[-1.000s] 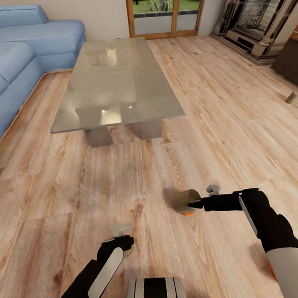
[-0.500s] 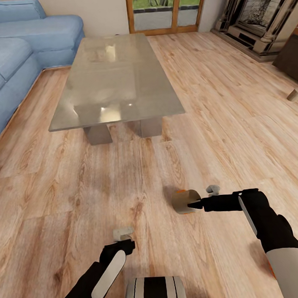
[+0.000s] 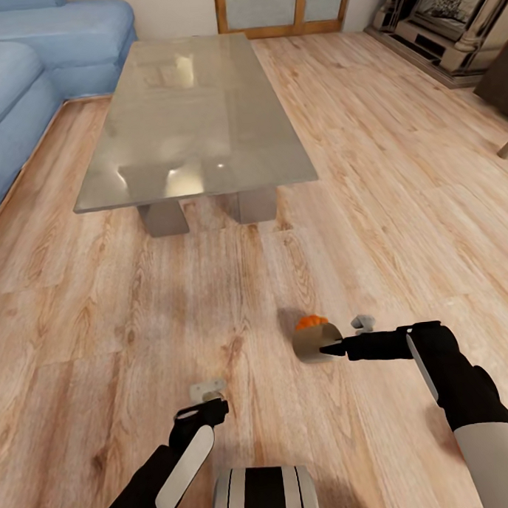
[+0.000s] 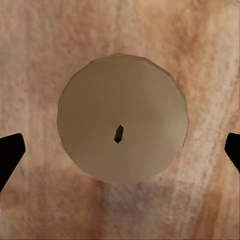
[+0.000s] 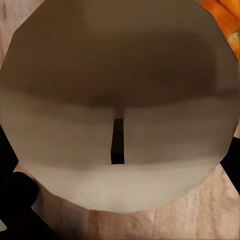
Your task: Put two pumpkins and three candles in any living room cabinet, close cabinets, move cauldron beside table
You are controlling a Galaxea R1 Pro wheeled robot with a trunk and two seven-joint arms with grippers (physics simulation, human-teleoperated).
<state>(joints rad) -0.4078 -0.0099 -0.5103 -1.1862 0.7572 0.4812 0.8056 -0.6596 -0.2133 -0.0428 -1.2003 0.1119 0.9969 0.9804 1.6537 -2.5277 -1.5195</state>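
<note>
A candle occupies only my right arm on the living-room floor, short of the glass coffee table [image 3: 197, 131]. My right gripper [image 3: 326, 348] grasps one candle [image 3: 315, 342], a pumpkin [image 3: 311, 322] just behind it. My left gripper [image 3: 209, 401] hangs spread above a second candle [image 4: 122, 117] standing on the boards, fingers [image 4: 10, 152] wide of it. I judge collecting is under way; next, lower and clamp.
</note>
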